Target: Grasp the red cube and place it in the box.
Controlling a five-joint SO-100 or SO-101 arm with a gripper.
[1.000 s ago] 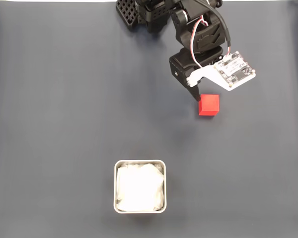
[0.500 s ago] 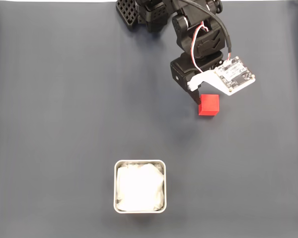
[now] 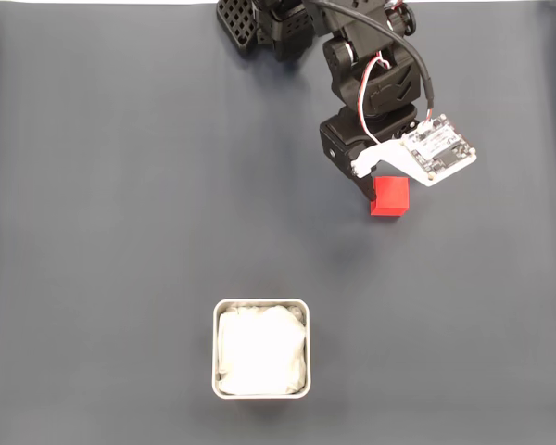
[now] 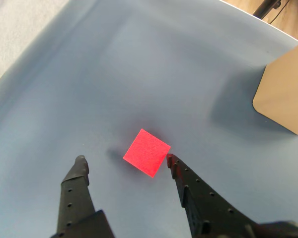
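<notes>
— Wrist view first: where's the red cube?
— On the dark mat, turned corner-on like a diamond, no long axis.
— And the gripper?
— Fingers spread wide, holding nothing; right fingertip just beside the cube's corner.
— Fixed view?
— Arm covers the cube's upper edge; box well apart.

One red cube counted on bench, seen again in wrist view. One box counted, one white lining inside. One arm counted, one hand with two fingers. One circuit board counted on arm. One tan side of the box counted in wrist view.
</notes>
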